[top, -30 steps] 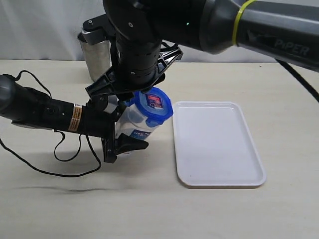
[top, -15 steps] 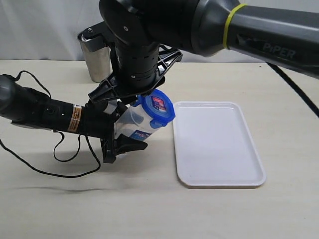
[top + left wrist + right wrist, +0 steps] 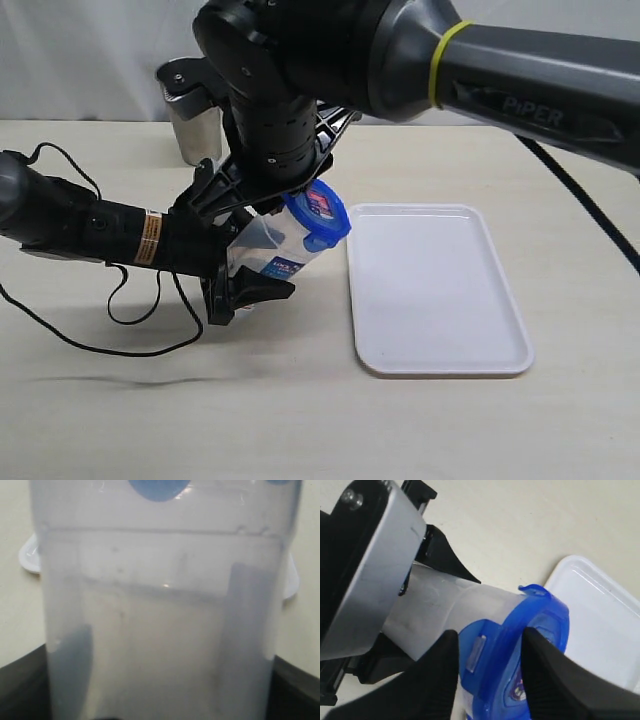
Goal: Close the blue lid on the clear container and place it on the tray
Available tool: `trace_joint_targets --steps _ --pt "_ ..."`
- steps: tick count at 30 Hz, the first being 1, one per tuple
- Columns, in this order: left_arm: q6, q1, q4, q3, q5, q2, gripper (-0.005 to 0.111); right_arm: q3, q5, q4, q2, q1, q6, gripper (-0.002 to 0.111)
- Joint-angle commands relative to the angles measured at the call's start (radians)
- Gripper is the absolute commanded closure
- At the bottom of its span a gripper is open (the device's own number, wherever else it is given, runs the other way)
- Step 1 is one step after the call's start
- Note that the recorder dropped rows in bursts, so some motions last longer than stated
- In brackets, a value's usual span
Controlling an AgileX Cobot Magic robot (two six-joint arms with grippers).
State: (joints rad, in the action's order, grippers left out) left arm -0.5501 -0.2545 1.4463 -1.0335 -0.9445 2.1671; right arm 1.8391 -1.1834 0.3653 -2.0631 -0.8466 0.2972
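The left gripper (image 3: 238, 262) clamps the clear container (image 3: 268, 240), which tilts toward 2 o'clock, with the tray (image 3: 430, 290) at its 3 o'clock. The right gripper (image 3: 489, 637) straddles the blue lid (image 3: 318, 212) on the container's mouth; whether it squeezes, I cannot tell.

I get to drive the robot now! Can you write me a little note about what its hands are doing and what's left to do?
Left gripper: shut on the clear container, holding it tilted, to the left of the tray.
Right gripper: a finger on each side of the blue lid. I cannot tell if it is pinching yet.
Done: the lid sits on the container's mouth.
Left: at least one flap still looks unsnapped, so press the flaps shut. Then stand the container on the tray.
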Motion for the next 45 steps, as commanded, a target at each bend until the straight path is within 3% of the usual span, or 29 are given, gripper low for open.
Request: trace_joint_targets --steps 1,7,14,23,35,45 --pt "0.018 -0.003 -0.025 -0.003 -0.116 -0.013 0.107 0.019 -0.036 -0.08 -0.052 -0.016 -0.059 0.075" --pt "0.02 -0.003 -0.025 -0.003 -0.118 -0.013 0.107 0.055 -0.025 -0.08 -0.01 -0.016 -0.104 0.073" --pt "0.02 -0.003 -0.025 -0.003 -0.116 -0.013 0.107 0.055 -0.015 -0.08 0.101 -0.016 -0.136 0.06" --pt "0.02 -0.003 -0.018 -0.003 -0.112 -0.013 0.107 0.018 0.002 -0.075 0.244 -0.016 -0.143 0.064" --pt "0.022 -0.003 -0.028 -0.003 -0.133 -0.013 0.107 -0.494 0.435 -0.028 0.622 -0.016 -0.134 0.103" --pt "0.026 -0.003 -0.032 -0.003 -0.142 -0.013 0.107 -0.879 0.706 -0.005 0.906 -0.016 -0.125 0.103"
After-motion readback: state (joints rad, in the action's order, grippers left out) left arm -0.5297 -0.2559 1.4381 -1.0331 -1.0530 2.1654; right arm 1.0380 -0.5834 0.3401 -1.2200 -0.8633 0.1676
